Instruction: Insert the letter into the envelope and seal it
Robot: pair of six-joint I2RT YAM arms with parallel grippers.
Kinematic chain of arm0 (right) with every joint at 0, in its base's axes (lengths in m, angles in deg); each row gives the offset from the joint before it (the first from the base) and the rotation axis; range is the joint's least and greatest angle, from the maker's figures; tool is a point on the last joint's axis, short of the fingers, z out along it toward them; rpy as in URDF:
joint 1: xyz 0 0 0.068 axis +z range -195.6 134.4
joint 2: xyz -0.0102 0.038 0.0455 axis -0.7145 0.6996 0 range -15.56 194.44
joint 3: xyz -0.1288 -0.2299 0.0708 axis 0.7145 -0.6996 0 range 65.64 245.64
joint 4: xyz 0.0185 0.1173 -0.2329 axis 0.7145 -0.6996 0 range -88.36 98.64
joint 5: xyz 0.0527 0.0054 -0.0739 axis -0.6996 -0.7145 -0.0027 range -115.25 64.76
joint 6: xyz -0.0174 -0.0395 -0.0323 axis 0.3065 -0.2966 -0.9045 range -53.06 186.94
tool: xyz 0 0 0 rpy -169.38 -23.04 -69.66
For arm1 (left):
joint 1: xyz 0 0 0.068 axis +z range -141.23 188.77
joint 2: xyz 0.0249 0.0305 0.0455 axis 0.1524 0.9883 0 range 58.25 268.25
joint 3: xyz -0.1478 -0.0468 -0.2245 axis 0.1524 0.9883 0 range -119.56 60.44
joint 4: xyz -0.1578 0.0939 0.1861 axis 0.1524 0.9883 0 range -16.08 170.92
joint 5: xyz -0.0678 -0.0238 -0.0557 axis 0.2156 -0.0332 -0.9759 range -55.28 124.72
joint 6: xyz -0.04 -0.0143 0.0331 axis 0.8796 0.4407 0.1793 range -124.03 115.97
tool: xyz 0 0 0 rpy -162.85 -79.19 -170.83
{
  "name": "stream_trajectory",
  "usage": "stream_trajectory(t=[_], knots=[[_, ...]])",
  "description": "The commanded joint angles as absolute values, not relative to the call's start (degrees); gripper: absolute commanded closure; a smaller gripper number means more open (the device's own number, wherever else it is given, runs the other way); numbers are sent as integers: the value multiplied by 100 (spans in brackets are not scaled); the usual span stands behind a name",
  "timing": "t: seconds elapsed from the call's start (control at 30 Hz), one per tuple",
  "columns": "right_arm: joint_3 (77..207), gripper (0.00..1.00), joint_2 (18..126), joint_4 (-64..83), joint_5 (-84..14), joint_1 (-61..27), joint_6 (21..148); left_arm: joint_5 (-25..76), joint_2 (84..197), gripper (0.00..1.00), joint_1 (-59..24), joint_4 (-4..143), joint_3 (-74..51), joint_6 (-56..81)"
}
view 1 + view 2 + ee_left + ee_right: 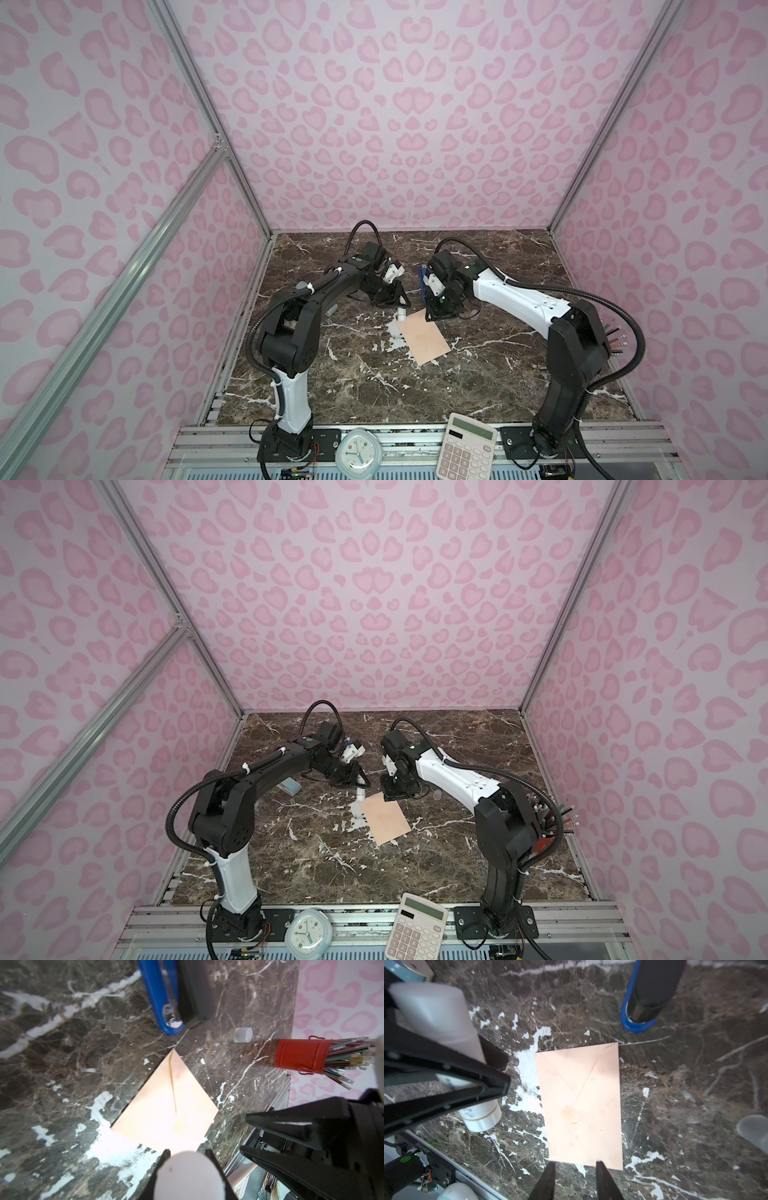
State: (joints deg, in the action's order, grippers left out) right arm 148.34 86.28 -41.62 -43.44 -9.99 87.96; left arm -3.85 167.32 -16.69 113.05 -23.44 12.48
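The peach envelope (pixel 424 338) (pixel 384 818) lies flat on the marble table, back side up. Its pointed flap is folded down, with a yellowish blotch at the tip (pixel 571 1114). The letter shows in no view. My left gripper (pixel 397 301) (pixel 187 1153) is shut on a white glue stick (pixel 436 1012) (pixel 401 312). The stick points down, just off the envelope's far left corner. My right gripper (pixel 575 1165) (pixel 430 318) hovers open at the envelope's far edge (pixel 172 1053), with nothing between its fingers.
A small translucent cap (pixel 243 1034) (pixel 751 1130) lies on the table right of the envelope. A blue and dark object (pixel 162 997) (pixel 639 1022) stands behind it. A red pencil holder (pixel 301 1057) is at the right edge. A calculator (pixel 465 449) and a clock (pixel 357 455) sit on the front rail.
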Motion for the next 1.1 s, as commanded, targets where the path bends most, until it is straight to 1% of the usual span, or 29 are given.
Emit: stream_trajectory(t=[0.0, 0.17, 0.27, 0.37, 0.47, 0.53, 0.67, 0.87, 1.07], knots=[[14472, 64, 8090, -3290, -4348, -1027, 8757, -408, 16409, 91, -1663, 11500, -2446, 1240], [13234, 57, 6697, -1354, -4764, -1110, 8748, -224, 15553, 91, -1655, 11131, -2339, 1354], [12424, 56, 5994, -28, -5176, -1150, 8801, -359, 14784, 92, -1644, 9919, -1853, 1644], [11619, 56, 5383, 1429, -5374, -1103, 8887, -316, 14163, 94, -1642, 8685, -1269, 1880], [11126, 57, 5082, 2379, -5400, -1066, 9108, -407, 13737, 94, -1646, 7562, -786, 2068], [11081, 57, 5036, 2526, -5721, -1049, 9093, -513, 13564, 93, -1646, 7040, -562, 2174], [11317, 57, 5105, 2271, -6238, -969, 9001, -864, 13308, 91, -1650, 6366, -291, 2251], [11467, 51, 5137, 2027, -6561, -676, 8728, -1494, 13222, 91, -1655, 6501, -394, 2079], [11512, 44, 4968, 1745, -6356, -651, 8514, -2031, 13211, 91, -1669, 6861, -469, 1969]])
